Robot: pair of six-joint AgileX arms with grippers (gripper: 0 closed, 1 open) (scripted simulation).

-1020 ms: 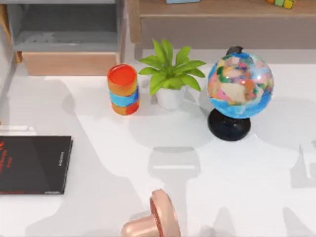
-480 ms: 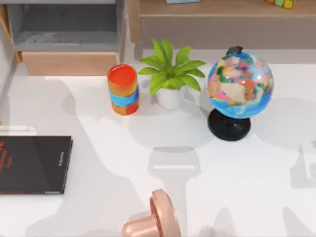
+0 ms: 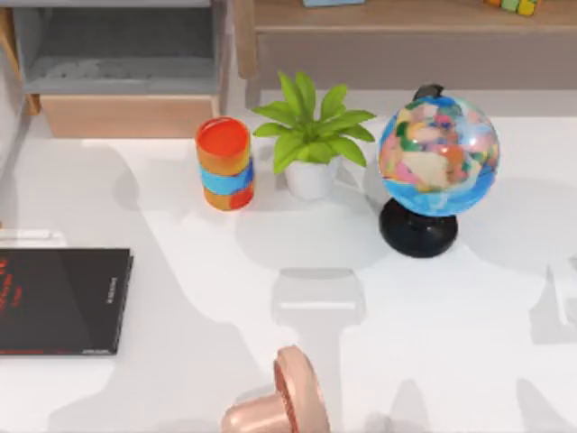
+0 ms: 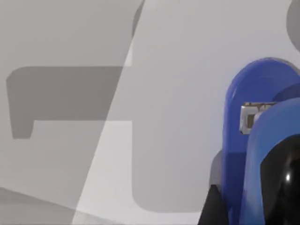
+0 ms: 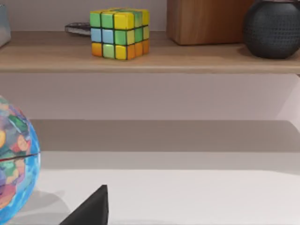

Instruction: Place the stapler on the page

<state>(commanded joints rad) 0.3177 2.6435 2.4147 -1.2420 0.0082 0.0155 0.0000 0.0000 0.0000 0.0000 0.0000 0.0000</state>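
Opening step here, by my reading: nothing is lifted yet and the page (image 3: pixel 59 300) lies bare, flat at the table's (image 3: pixel 469 343) left edge. In the left wrist view a blue stapler-like body (image 4: pixel 255 140) with a small metal end stands on the white surface close to that camera, so I judge the left arm is lining up on it; how wide the left gripper stands I cannot tell. The right arm looks parked, its camera facing the globe (image 5: pixel 16 164) and a colour cube (image 5: pixel 120 33) on the shelf; its gripper's spread I cannot tell either. A rose-coloured rounded object (image 3: pixel 279 406) sits at the near edge, well apart from the page. The next move calls for a grasp across the stapler, then a carry left to the page.
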